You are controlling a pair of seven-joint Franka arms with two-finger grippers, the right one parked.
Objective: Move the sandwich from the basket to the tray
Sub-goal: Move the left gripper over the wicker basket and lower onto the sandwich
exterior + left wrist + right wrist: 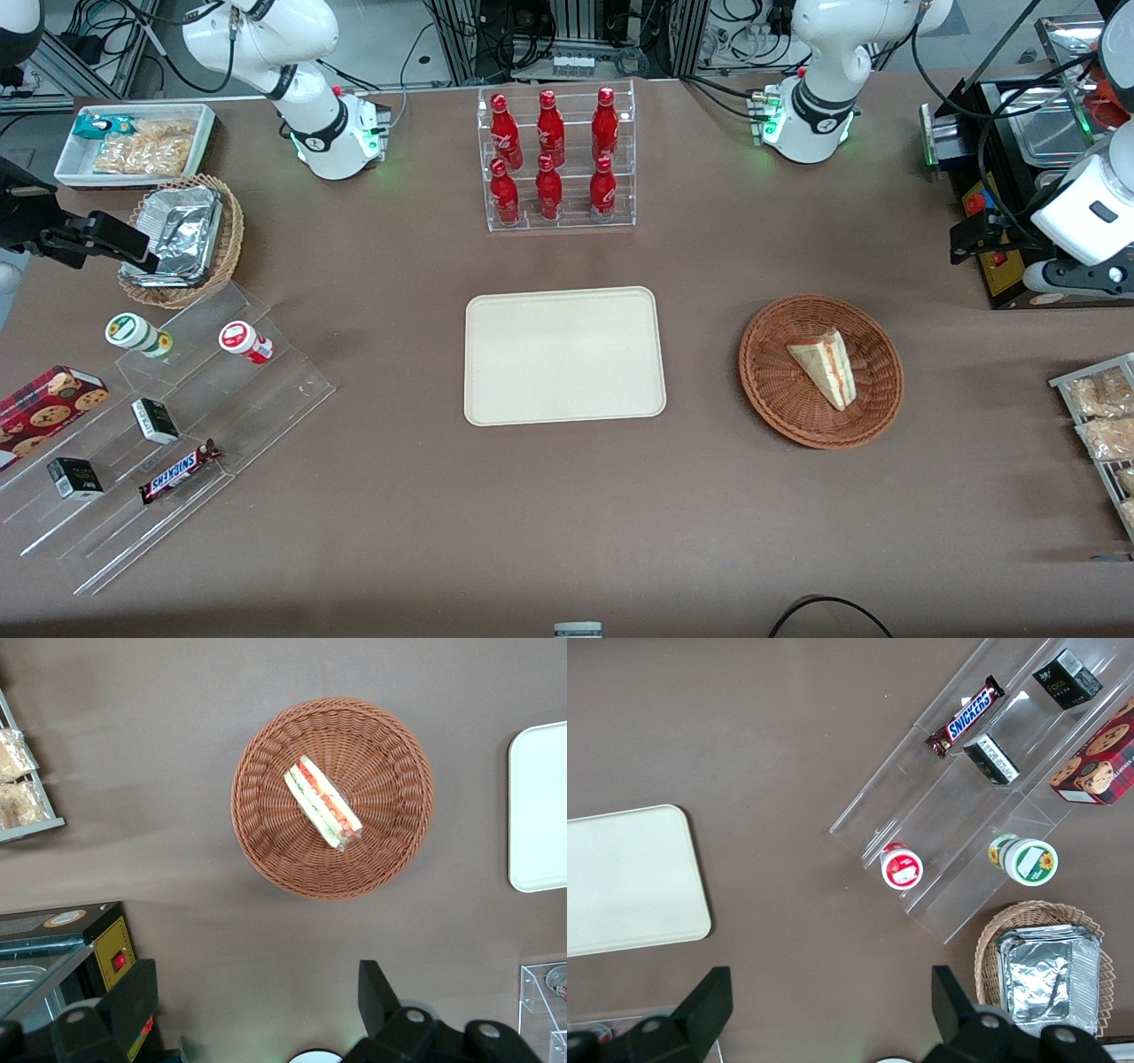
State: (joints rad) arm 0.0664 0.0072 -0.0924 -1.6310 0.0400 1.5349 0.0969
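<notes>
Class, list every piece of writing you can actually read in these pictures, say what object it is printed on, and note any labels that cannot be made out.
"SNICKERS": on the candy bar on the clear stepped display.
Red bottles: white script, too small to read.
Cookie box, small dark boxes and round-lidded cups: print too blurred to read.
Sandwich, basket, tray and the gripper, open above the table beside the basket: no text.

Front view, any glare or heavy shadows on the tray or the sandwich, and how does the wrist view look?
Front view: even light, no glare on the tray; the sandwich in the basket is evenly lit. Left wrist view: the open claw is dark, high above the table beside the basket, and only a soft shadow rims the basket.
</notes>
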